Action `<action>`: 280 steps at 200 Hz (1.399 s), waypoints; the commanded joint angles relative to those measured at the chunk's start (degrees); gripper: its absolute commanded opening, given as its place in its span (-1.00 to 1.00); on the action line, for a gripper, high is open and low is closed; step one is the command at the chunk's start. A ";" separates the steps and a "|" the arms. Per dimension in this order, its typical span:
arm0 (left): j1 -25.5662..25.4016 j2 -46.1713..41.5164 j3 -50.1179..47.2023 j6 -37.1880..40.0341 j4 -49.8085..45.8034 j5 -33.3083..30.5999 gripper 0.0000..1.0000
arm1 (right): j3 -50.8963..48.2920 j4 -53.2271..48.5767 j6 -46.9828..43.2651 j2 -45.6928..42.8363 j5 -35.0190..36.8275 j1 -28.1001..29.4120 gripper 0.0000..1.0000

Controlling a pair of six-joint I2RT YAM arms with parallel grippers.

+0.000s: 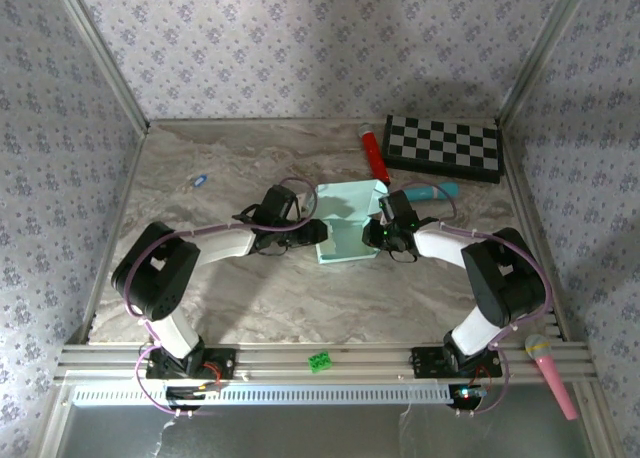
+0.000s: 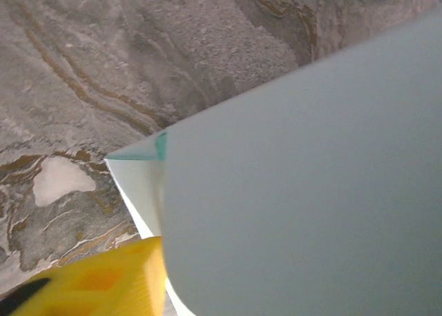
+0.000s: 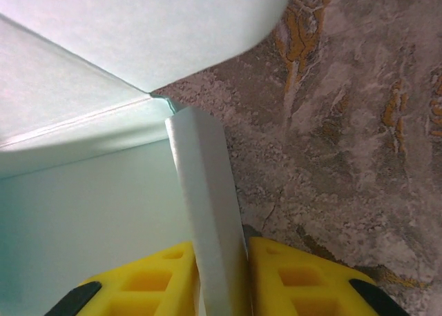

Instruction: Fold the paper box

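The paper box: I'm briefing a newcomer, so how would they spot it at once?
On the marble table, look near the middle, nearer than the checkerboard at the back right. The paper box is a pale mint-green card, partly folded up. Unlike the red cylinder and teal microphone near it, it is flat-sided and pale.

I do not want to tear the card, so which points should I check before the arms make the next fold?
1. Right end effector pinches a flap of the paper box: ok.
2. Left end effector holds the box: cannot tell; one finger shows beside the card.
3. Box sits on the table between both arms: ok.
4. Red cylinder apart from the box: cannot tell, its end lies very near the far corner.
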 commanded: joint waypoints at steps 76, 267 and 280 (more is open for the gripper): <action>-1.87 4.00 5.81 0.21 -13.43 -5.19 -0.26 | -0.21 -2.73 1.27 -1.03 0.92 2.07 -0.53; -7.08 7.13 16.78 -3.86 -32.24 -17.05 -0.87 | 9.35 -15.11 -5.40 -1.85 11.90 5.73 -0.33; -7.19 7.07 16.70 -4.04 -32.21 -17.23 -0.87 | 9.77 -15.50 -6.01 -1.70 11.49 5.45 -0.34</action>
